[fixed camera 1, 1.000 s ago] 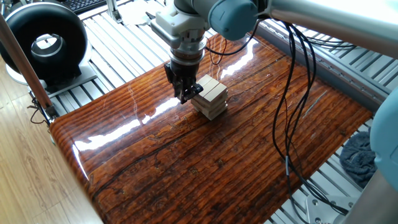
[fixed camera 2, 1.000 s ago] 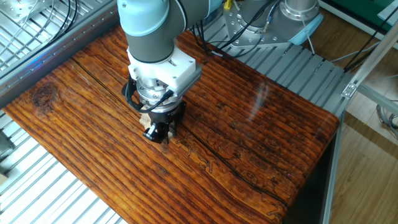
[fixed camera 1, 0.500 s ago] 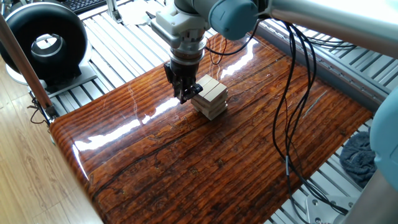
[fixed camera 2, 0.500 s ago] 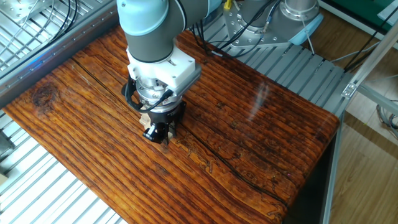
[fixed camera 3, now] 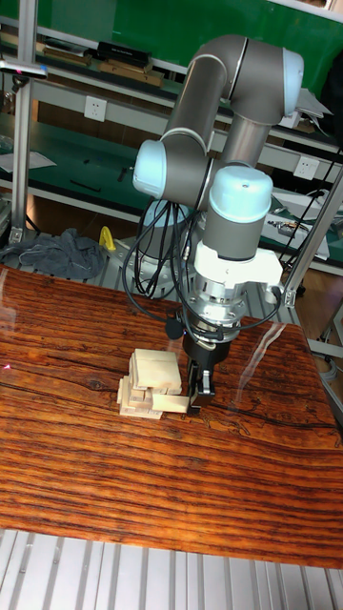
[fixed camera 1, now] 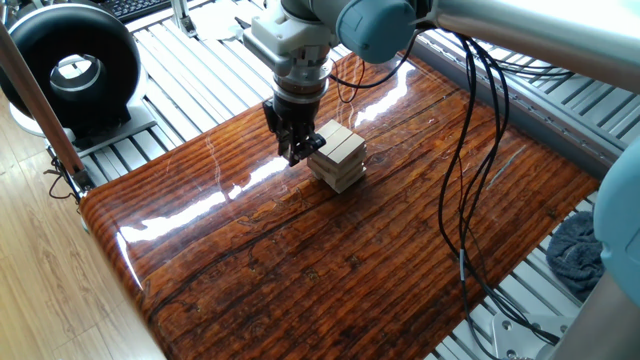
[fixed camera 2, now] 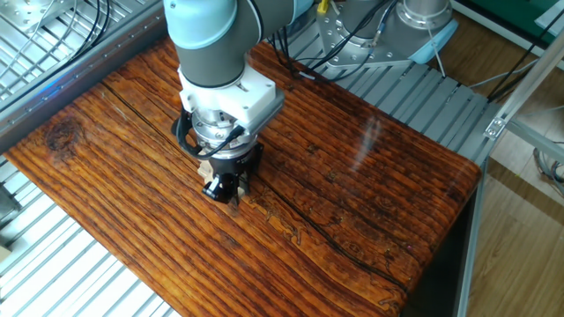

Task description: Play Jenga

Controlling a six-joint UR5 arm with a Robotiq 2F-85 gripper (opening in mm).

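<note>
The Jenga tower (fixed camera 1: 340, 153) of pale wooden blocks stands on the glossy wooden table (fixed camera 1: 330, 270), its layers a little askew. In the tall fixed view the tower (fixed camera 3: 150, 379) has one low block (fixed camera 3: 171, 403) sticking out to the right. My gripper (fixed camera 3: 197, 396) points straight down at that block's end, and its dark fingers look shut on it. In one fixed view the gripper (fixed camera 1: 300, 152) presses against the tower's left side. In the other fixed view the gripper (fixed camera 2: 220, 188) and wrist hide almost all of the tower.
Black cables (fixed camera 1: 465, 150) hang from the arm over the table's right half. A black ring-shaped device (fixed camera 1: 75, 65) stands off the table at the left. A grey cloth (fixed camera 1: 575, 250) lies on the slatted metal frame (fixed camera 1: 200, 80) around the table.
</note>
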